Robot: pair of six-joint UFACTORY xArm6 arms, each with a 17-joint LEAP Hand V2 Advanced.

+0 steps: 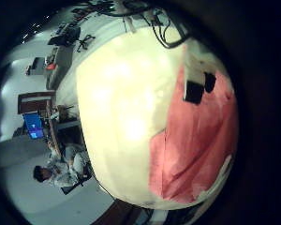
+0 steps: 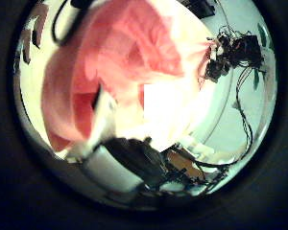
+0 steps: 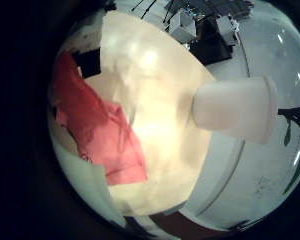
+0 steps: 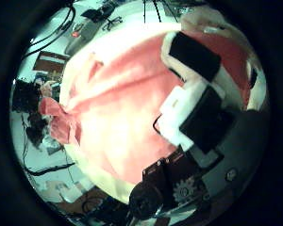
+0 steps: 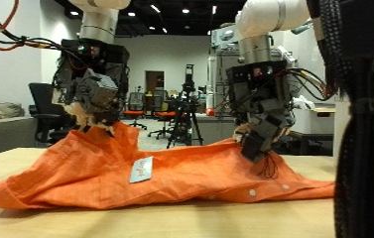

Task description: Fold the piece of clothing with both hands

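Observation:
An orange garment (image 5: 147, 174) with a white label (image 5: 141, 171) lies crumpled on the wooden table (image 5: 306, 213). My left hand (image 5: 91, 94) hangs over one end, its fingers curled on a raised peak of the cloth. My right hand (image 5: 259, 109) hangs over the other end, its fingertips (image 5: 255, 149) pinched on the cloth's raised edge.
The table's bare top (image 1: 122, 103) spreads beside the garment, and its front strip shows in the outside view. Office chairs (image 5: 48, 109) and lab equipment stand in the room behind the table.

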